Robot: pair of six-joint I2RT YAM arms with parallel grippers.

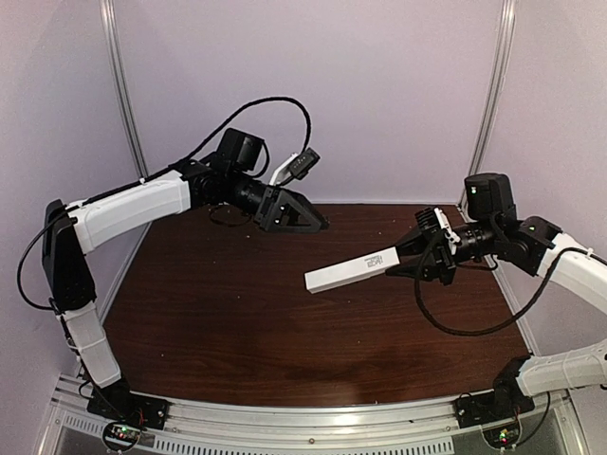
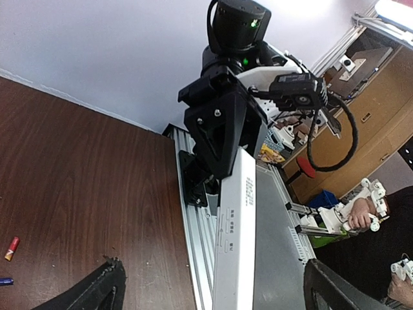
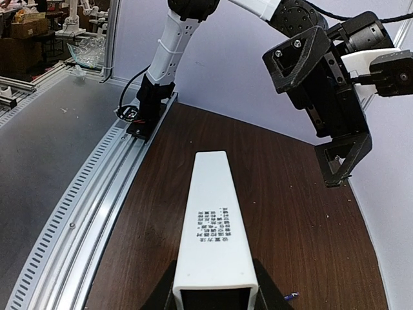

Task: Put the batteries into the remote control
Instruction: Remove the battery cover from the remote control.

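Note:
My right gripper (image 1: 410, 258) is shut on one end of the white remote control (image 1: 351, 270) and holds it level above the table, its free end pointing left. In the right wrist view the remote (image 3: 216, 219) runs away from the right gripper (image 3: 216, 300), printed label up. My left gripper (image 1: 308, 220) is open and empty, just behind the remote's free end and apart from it. In the left wrist view the remote (image 2: 235, 245) passes between the wide-open left gripper (image 2: 214, 274). A red-orange battery (image 2: 11, 248) and a dark blue battery (image 2: 5, 281) lie on the table. The blue one also shows in the right wrist view (image 3: 289, 297).
The dark wooden table (image 1: 237, 322) has pale walls at the back and sides and an aluminium rail (image 1: 313, 427) along its near edge. The right arm's black cable (image 1: 455, 327) hangs in a loop over the table's right side.

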